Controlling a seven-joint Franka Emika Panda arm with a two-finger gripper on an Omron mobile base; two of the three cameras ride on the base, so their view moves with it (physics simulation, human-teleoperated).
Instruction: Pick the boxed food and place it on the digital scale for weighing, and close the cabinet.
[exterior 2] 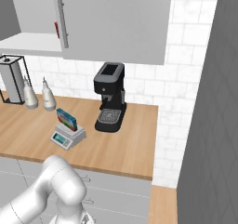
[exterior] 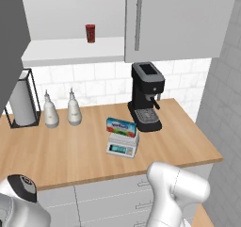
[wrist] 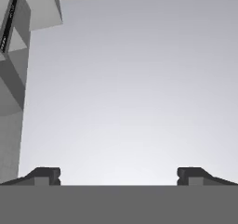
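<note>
Already the boxed food (exterior: 121, 126) stands on edge on the top plate of the digital scale (exterior: 122, 147), which sits near the middle of the counter (exterior: 61, 155), a little toward its front edge. In the right base view the boxed food (exterior 2: 67, 118) and the digital scale (exterior 2: 68, 137) lie just left of the black coffee machine (exterior 2: 110, 97), close beside it but apart.

Down at the bottom of the left base view, the arm's white elbow (exterior: 176, 186) bulges in front of the lower drawers (exterior: 108, 200), folded low and reaching up to the counter's front edge. In the hand view the gripper (wrist: 119, 174) is spread wide with nothing between its fingertips (wrist: 44, 174), and it faces a plain grey surface, well apart from the boxed food.

Above, the cabinet (exterior: 174, 21) has its right door shut, while its left half gapes, with a red can (exterior: 90, 33) on the bare shelf (exterior: 70, 49). Two white bottles (exterior: 61, 110) and a paper towel holder (exterior: 22, 101) stand along the back left of the counter. Bare wood lies open across the front left and the right corner.
</note>
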